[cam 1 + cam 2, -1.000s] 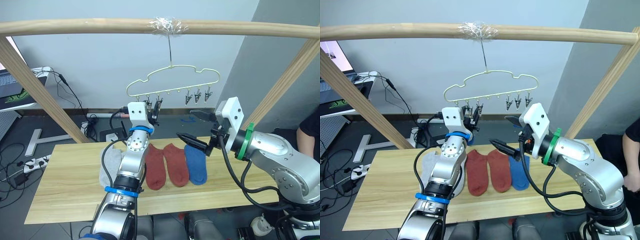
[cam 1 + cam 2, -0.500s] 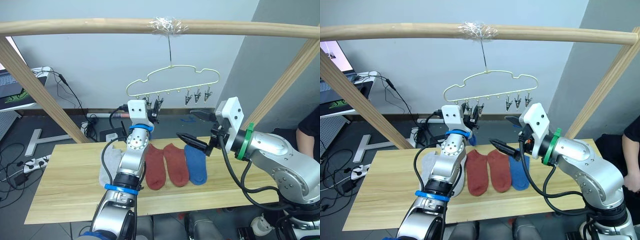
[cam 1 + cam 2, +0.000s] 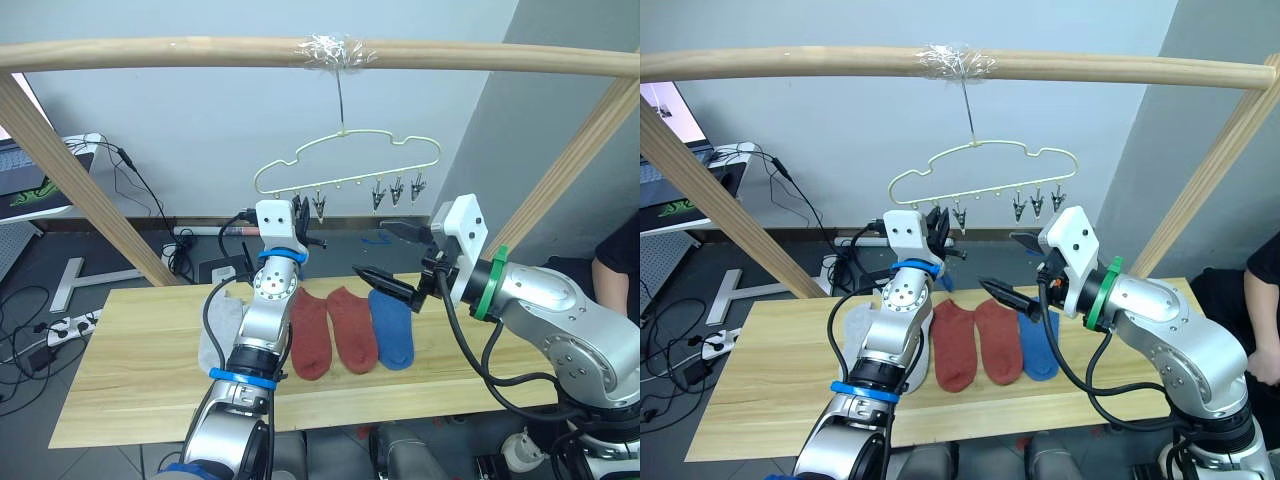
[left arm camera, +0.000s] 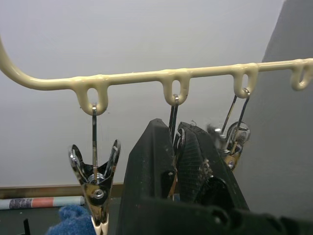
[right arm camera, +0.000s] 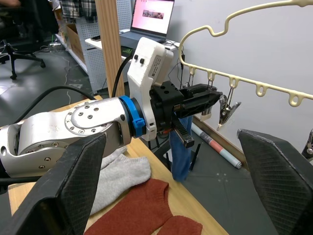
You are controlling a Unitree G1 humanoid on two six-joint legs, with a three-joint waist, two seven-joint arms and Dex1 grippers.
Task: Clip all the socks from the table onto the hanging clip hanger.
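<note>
Near the centre of the head view, the left arm rises steeply from the lower edge, its left gripper (image 3: 303, 222) lifted to the clip row of the clip hanger (image 3: 345, 160). From the wrist camera its two black fingers (image 4: 161, 161) are pinched close together on the second clip (image 4: 174, 147); a blue sock (image 5: 180, 149) hangs below them, seen from the right wrist camera. The right arm reaches in from the lower right, bent at the elbow, with the right gripper (image 3: 392, 258) spread wide and pointing toward frame left. The hanger's long axis runs left to right, its hook taped to the wooden bar (image 3: 320, 52) across the top. On the table (image 3: 130, 370) lie two grey socks (image 3: 221, 328), two rust red socks (image 3: 330, 330) and another blue sock (image 3: 391, 328), lengthwise front to back. No readable writing shows.
</note>
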